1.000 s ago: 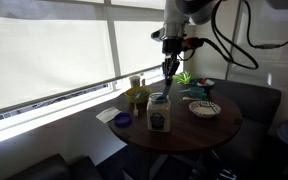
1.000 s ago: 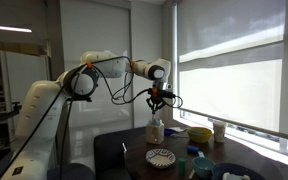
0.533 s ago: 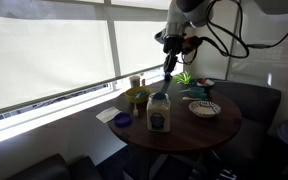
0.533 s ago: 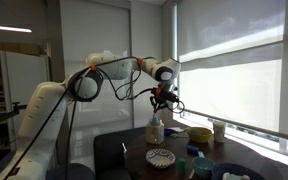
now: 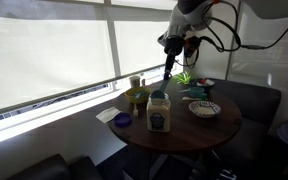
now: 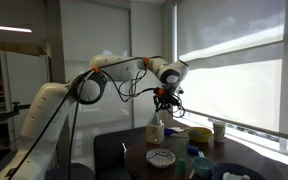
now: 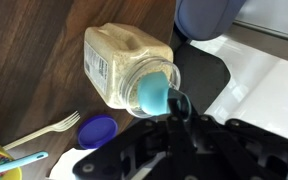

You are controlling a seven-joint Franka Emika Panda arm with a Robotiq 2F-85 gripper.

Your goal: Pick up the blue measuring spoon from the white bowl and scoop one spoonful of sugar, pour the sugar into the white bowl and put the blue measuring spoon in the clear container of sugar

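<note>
Teal plastic is filling the middle of the wrist view: the blue measuring spoon (image 7: 152, 95) is hanging over the mouth of the clear container of sugar (image 7: 119, 65), and I cannot tell whether it is inside the rim or just above it. My gripper (image 7: 176, 108) is pinching the spoon's handle, fingers drawn nearly together on it. Pale sugar (image 7: 106, 50) is showing through the jar wall. From the jar mouth, a dark-blue lid (image 7: 97, 131) is lying at 7 o'clock and a white fork (image 7: 44, 128) at 8 o'clock. In an exterior view the white bowl (image 5: 205, 108) is sitting at 3 o'clock of the jar, apart from it.
</note>
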